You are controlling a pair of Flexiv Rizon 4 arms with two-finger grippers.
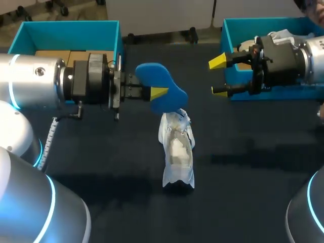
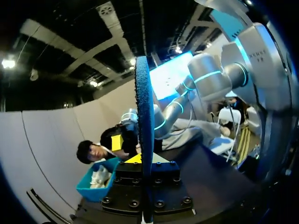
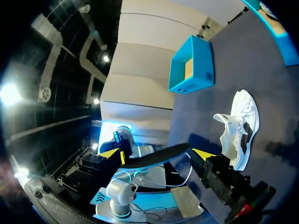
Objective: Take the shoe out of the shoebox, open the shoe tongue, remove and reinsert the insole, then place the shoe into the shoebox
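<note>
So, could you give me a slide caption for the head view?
Left tool holds the blue insole near the white shoe; right tool open by a shoebox.

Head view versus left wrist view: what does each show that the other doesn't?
Only head: the white shoe and the left shoebox. Only left wrist: the blue insole seen edge-on, clamped in the left end effector. Both: the insole, the right end effector, and the right shoebox.

Far end of shoe (image 1: 177, 152) behind insole (image 1: 152, 76)
</note>
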